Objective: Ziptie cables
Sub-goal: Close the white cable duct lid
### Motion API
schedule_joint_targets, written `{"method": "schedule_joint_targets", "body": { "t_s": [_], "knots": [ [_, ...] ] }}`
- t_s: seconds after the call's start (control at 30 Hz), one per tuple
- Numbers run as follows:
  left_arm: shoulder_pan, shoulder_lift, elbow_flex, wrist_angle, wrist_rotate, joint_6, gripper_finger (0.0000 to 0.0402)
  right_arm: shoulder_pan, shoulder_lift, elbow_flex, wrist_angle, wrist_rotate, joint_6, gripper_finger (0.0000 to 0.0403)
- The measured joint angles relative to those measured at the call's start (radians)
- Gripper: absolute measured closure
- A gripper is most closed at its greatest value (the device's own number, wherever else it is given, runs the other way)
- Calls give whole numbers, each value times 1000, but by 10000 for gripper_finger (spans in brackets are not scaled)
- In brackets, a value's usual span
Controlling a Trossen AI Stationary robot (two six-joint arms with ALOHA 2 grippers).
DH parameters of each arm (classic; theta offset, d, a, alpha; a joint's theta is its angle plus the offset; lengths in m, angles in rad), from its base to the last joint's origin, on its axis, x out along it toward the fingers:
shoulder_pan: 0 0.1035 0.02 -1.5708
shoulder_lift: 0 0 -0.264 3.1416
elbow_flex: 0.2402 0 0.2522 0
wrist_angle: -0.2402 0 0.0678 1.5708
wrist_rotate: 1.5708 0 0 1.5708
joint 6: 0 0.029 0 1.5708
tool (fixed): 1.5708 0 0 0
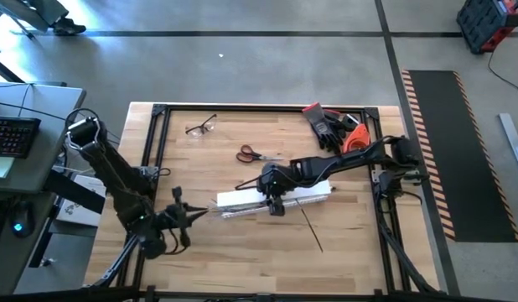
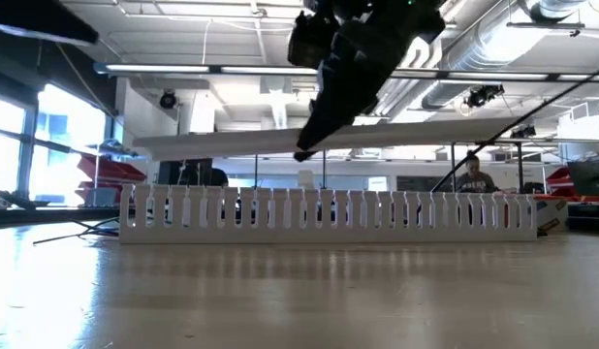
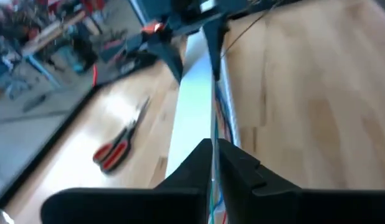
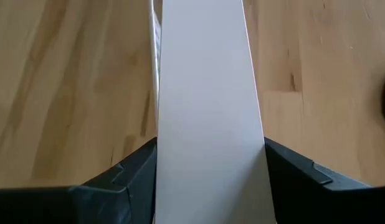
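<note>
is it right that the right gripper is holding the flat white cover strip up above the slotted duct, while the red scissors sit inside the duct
Not quite. The right gripper does hold the white cover strip above the slotted duct, as the low view shows. But the red scissors are not inside the duct; the high view shows them lying on the bare table, apart from it.

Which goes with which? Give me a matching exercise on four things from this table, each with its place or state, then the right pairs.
1. scissors
2. white cover strip
3. ziptie
4. glasses

A. gripped in the right hand, raised above the slotted duct
B. lying near a table corner
C. black and straight, sticking up out of the slotted duct
D. red handles, lying on the wood

Pairs: 1-D, 2-A, 3-C, 4-B
</note>
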Motion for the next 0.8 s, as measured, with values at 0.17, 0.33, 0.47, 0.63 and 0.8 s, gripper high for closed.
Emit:
{"method": "schedule_joint_targets", "body": {
  "t_s": [0.17, 0.33, 0.47, 0.63, 0.8],
  "knots": [
    [79, 0, -43, 15, 92, -55, 401, 0, 35, -1, 3, -35, -25, 188],
    [148, 0, -99, 123, 173, -17, 401, -1, 35, 0, 17, -38, -26, 188],
    [200, 0, -152, 297, 232, 94, 401, -1, 39, 0, 28, -38, -25, 188],
    [269, 0, -218, 541, 365, 225, 401, 4, 55, 0, 25, -40, -27, 188],
    [328, 0, -266, 647, 457, 259, 401, 6, 63, 0, 26, -41, -36, 188]
  ]
}}
